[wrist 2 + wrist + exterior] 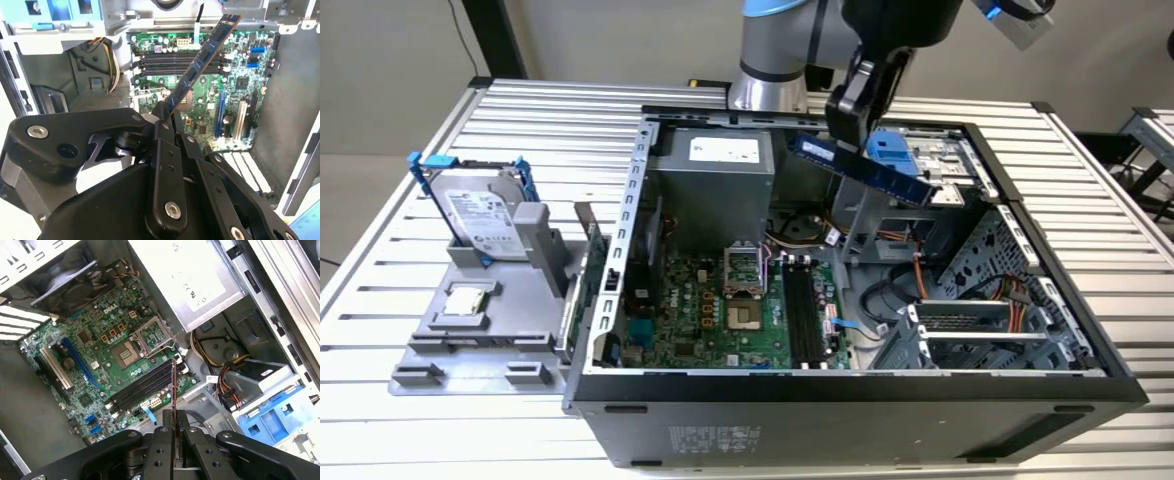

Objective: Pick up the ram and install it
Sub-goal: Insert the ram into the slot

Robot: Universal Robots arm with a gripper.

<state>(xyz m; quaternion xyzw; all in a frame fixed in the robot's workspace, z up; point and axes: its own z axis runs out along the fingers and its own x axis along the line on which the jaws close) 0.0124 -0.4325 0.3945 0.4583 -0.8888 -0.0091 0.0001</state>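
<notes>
The ram [870, 170] is a long blue-dark stick with black chips, held tilted in the air above the open computer case [854, 390]. My gripper [843, 130] is shut on the middle part of it. In the second wrist view the ram [200, 62] juts out from the black fingers [164, 131] over the green motherboard [235, 95]. In the first wrist view the ram [173, 390] appears edge-on between the fingers [162, 440], over the black memory slots [142, 387]. Those slots [803, 315] lie well below the stick, near the middle of the board.
On the exterior view's left, a grey stand [467, 340] carries a silver hard drive in a blue frame [480, 215] and a small square processor chip [464, 300]. A grey power supply [714, 175] and cables [921, 270] crowd the case interior.
</notes>
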